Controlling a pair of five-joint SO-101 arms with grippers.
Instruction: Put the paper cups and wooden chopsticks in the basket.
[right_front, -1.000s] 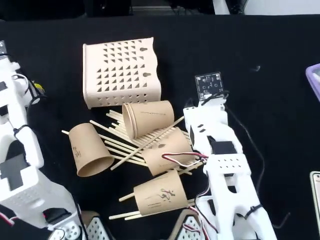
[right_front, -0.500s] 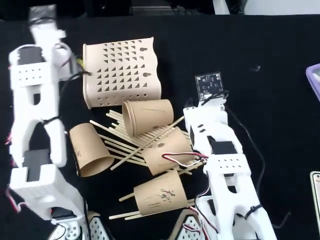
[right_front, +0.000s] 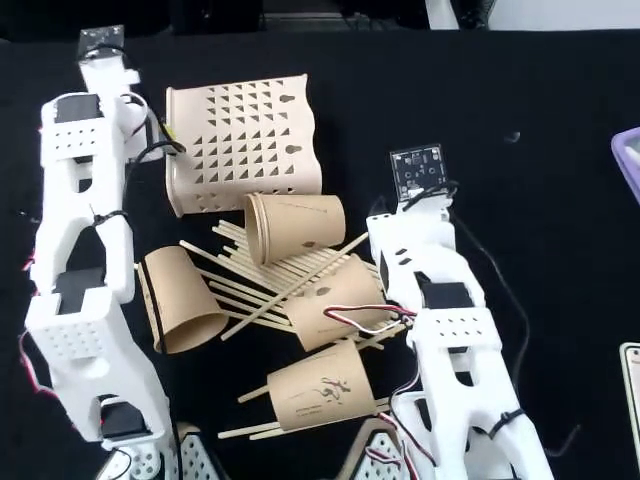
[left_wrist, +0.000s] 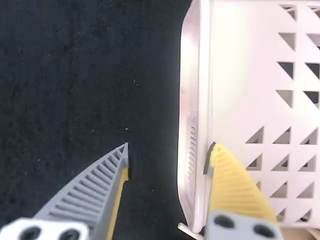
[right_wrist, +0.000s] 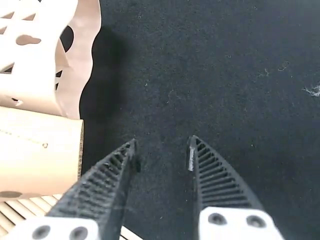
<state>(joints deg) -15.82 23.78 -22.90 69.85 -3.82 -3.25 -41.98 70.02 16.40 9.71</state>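
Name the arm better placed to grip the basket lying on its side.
Left. The left gripper is open and straddles one edge of the basket. The right gripper hangs open over bare cloth, beside a paper cup.

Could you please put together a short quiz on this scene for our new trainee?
1. True or false: the basket stands upright with its opening facing up.
2. Choose one. The left gripper has its fingers: A, open on either side of the basket's edge; B, shut on that edge; C, shut over bare table far from the basket.
3. Fill in the gap: the right gripper hangs over the black table with its fingers ____.

Key: 1 false, it lies on its side; 2 A; 3 open.
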